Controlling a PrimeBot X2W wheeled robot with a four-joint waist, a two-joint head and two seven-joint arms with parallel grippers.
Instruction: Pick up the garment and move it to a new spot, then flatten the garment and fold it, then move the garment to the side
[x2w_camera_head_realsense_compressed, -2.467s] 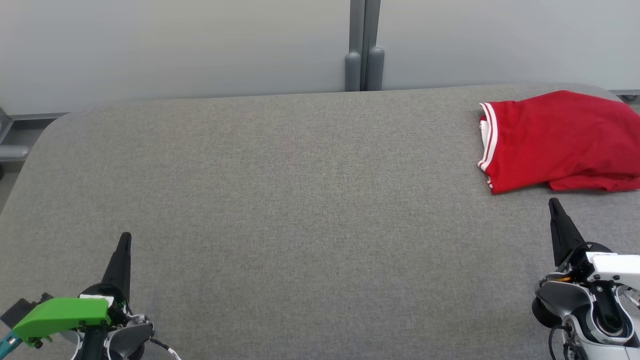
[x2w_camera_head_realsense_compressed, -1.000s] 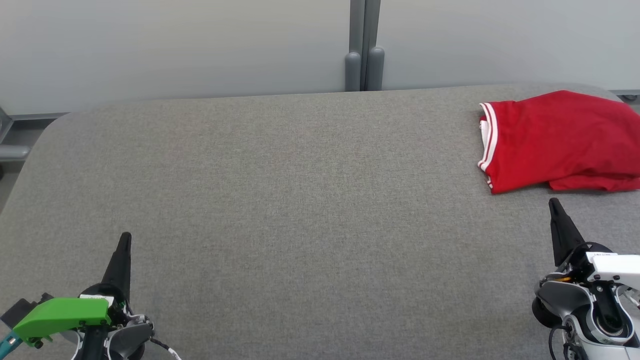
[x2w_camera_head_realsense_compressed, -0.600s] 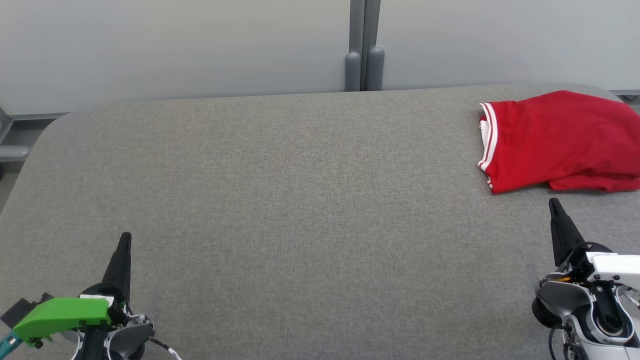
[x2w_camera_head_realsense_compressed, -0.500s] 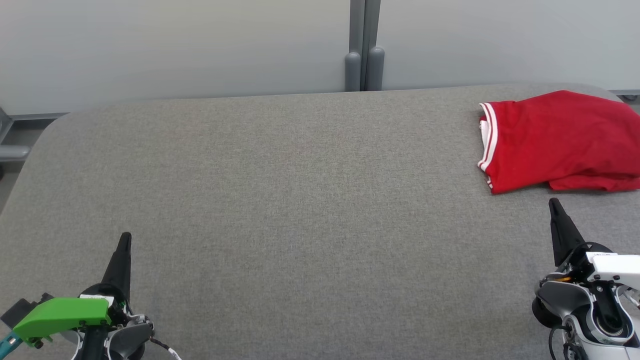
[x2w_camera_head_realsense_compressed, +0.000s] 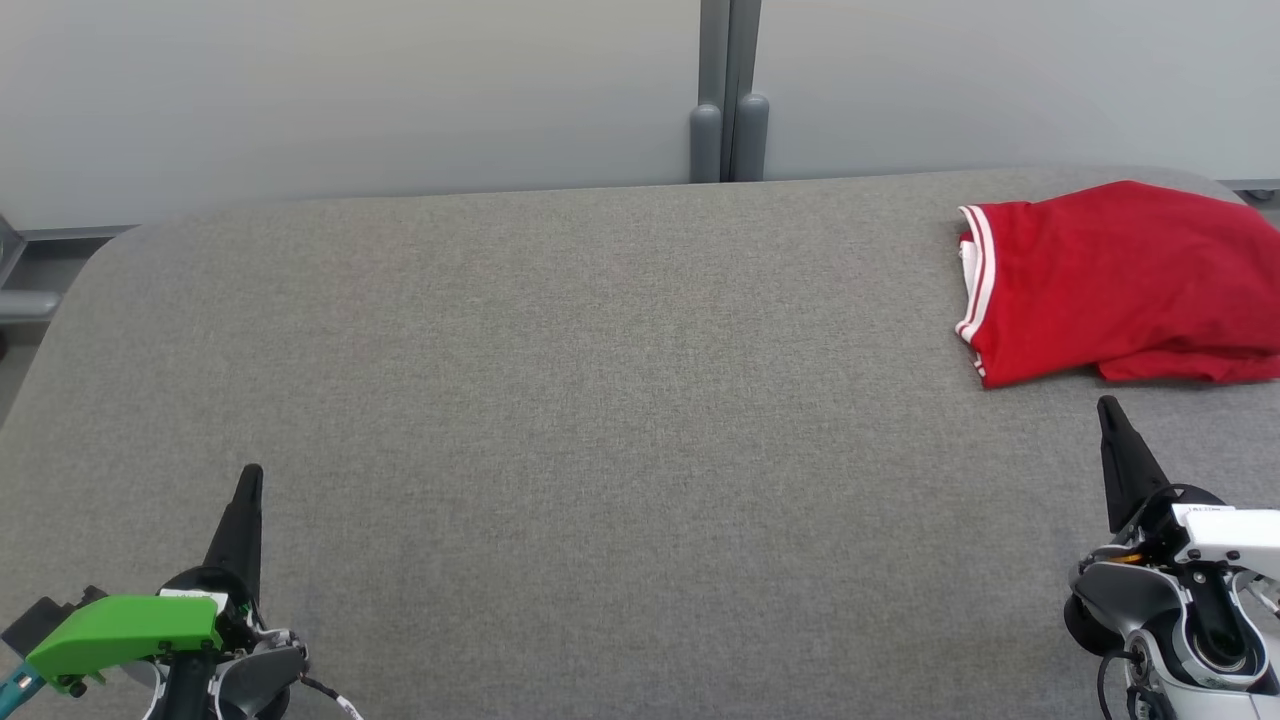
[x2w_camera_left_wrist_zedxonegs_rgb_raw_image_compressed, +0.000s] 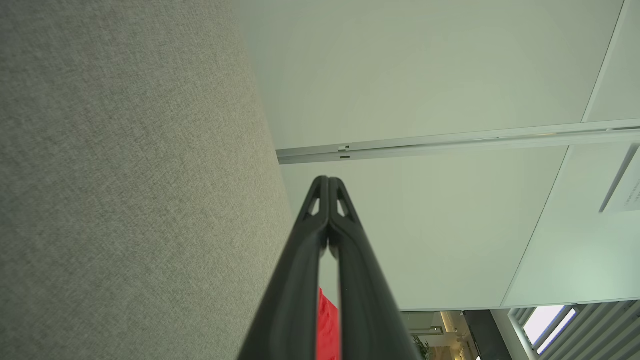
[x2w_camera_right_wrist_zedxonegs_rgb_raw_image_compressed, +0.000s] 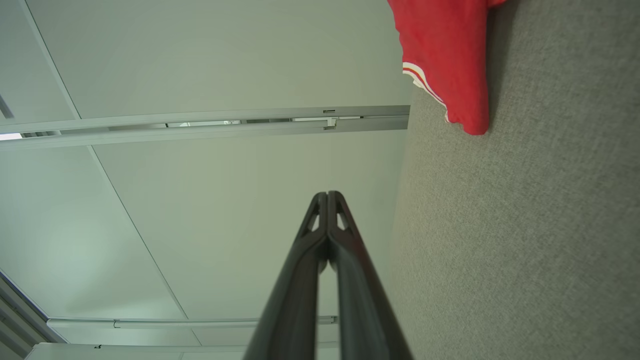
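Folded red fabric garment with white-striped trim (x2w_camera_head_realsense_compressed: 1120, 280) sits far right on the grey cloth table (x2w_camera_head_realsense_compressed: 600, 400). Left gripper (x2w_camera_head_realsense_compressed: 250, 478) and right gripper (x2w_camera_head_realsense_compressed: 1108, 410) clenched, empty, near edge. Looks done, or unstarted.

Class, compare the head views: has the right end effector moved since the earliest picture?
No. The right end effector sits in the same spot, its tip just short of the red garment on the grey table, exactly as before.

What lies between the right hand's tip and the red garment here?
Only bare grey table cover. In the head view the right hand stops short of the garment, with an uncovered strip between; the right wrist view agrees.
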